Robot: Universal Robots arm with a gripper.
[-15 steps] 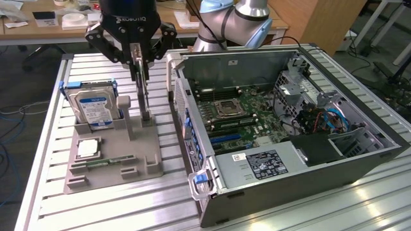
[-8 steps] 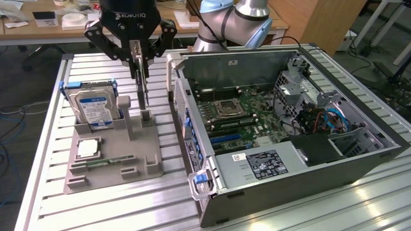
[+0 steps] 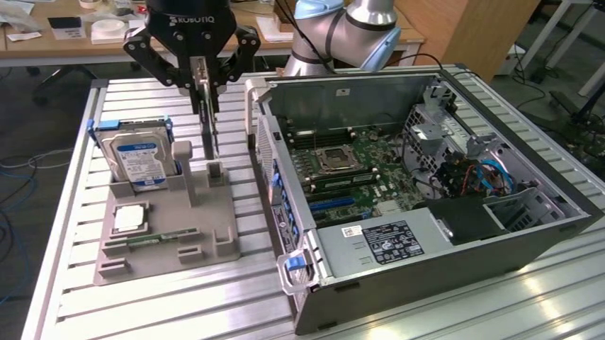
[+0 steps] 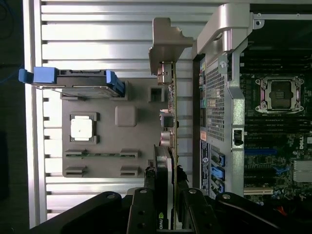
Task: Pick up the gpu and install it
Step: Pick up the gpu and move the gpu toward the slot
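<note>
The open computer case (image 3: pixel 397 241) filled much of the bench's (image 3: pixel 142 304) right side in the exterior view, leaving a narrow lane beside the grey holder tray (image 3: pixel 166 241). Farther back, the gripper (image 3: pixel 201 79) was clamped on the gpu (image 3: pixel 210 127), which hung upright over the tray's far corner by the case. Whether its lower tip touched the tray was unclear.

Bright overhead light, glare on ribbed table (image 3: pixel 548 297)

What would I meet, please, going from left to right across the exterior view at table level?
hard drive → gpu, held in the gripper → open computer case
</note>
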